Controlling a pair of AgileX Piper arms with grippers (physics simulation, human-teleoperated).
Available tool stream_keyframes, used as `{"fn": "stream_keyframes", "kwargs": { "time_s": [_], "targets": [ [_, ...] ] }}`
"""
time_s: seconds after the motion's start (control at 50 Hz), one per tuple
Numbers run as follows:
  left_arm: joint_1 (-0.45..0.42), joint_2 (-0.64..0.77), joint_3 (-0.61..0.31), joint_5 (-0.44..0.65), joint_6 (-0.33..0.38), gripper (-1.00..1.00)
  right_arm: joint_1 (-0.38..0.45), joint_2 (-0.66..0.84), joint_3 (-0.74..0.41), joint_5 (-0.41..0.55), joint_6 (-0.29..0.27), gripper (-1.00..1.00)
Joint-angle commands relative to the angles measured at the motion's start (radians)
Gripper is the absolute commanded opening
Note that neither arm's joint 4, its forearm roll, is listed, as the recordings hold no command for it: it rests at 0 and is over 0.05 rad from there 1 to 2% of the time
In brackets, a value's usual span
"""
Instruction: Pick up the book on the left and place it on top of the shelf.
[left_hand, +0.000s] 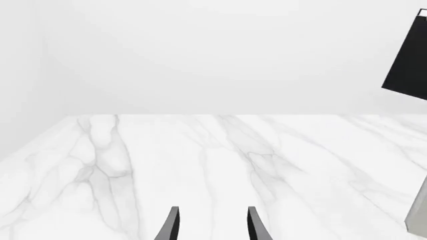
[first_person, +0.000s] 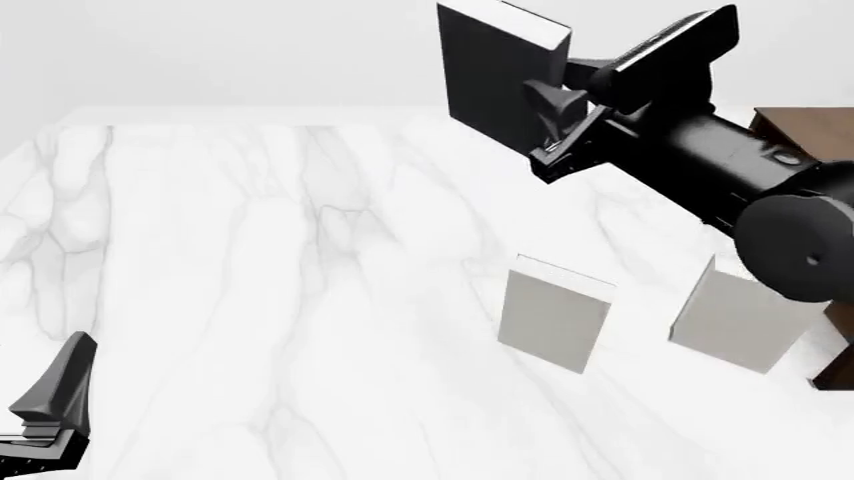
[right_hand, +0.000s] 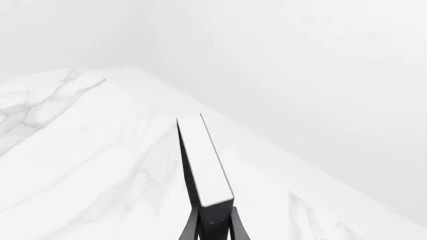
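A white marble table (first_person: 240, 300) with grey veining is spreading across the room, meeting a plain, pale wall (first_person: 200, 50) behind. Soft, even light is falling everywhere, casting hardly any shadows.

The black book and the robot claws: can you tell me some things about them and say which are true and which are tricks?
1. The right claw is holding the black book up in the air. True.
2. The black book is lying flat on the table. False: it is lifted well above the table, gripped by the right claw.
3. Two light grey books stand on the table below the right arm. True.
4. The left claw is squeezing a grey book. False: its fingers are apart with nothing between them, over bare marble.
5. The black book already sits on the brown shelf. False: it is off to the shelf's left, not touching it.
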Motion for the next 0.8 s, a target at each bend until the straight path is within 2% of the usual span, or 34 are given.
{"fn": "stream_keyframes", "kwargs": {
  "time_s": [0.02,0.08,0.28,0.44,0.46,0.56,0.64,0.8],
  "targets": [
    [0.000,0.000,0.000,0.000,0.000,1.00,-0.042,-0.083,-0.009,0.052,-0.064,-1.00],
    [0.000,0.000,0.000,0.000,0.000,1.00,-0.053,-0.103,-0.009,0.068,-0.076,-1.00],
    [0.000,0.000,0.000,0.000,0.000,1.00,-0.120,-0.152,-0.001,0.101,-0.183,-1.00],
    [0.000,0.000,0.000,0.000,0.000,1.00,-0.161,-0.194,-0.005,0.142,-0.214,-1.00],
    [0.000,0.000,0.000,0.000,0.000,1.00,-0.180,-0.209,0.000,0.143,-0.239,-1.00],
    [0.000,0.000,0.000,0.000,0.000,1.00,-0.216,-0.241,0.011,0.153,-0.251,-1.00],
    [0.000,0.000,0.000,0.000,0.000,1.00,-0.236,-0.278,0.014,0.190,-0.238,-1.00],
    [0.000,0.000,0.000,0.000,0.000,1.00,-0.279,-0.340,0.007,0.251,-0.269,-1.00]
  ]
}}
